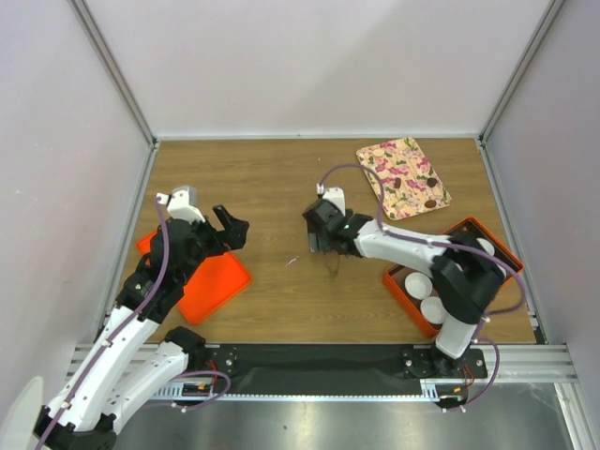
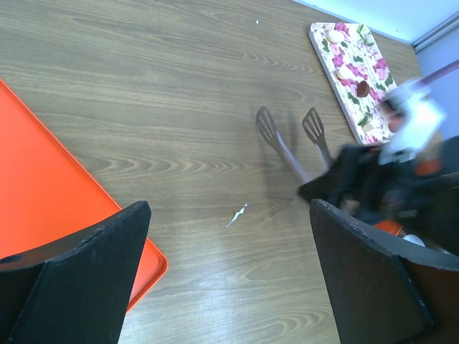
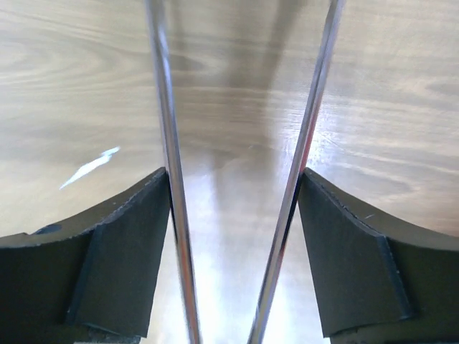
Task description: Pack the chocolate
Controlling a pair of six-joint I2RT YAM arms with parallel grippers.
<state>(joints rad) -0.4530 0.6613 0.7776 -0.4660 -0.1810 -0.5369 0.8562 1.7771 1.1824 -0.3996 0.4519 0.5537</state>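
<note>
Top external view: chocolate [image 1: 430, 202] lies on the floral tray [image 1: 398, 159]. The right gripper [image 1: 323, 244], left of that tray, is clamped on metal tongs [image 2: 267, 127]. The left gripper [image 1: 233, 225], farther left of the tray, has its 2 fingers spread apart, holding nothing.
</note>
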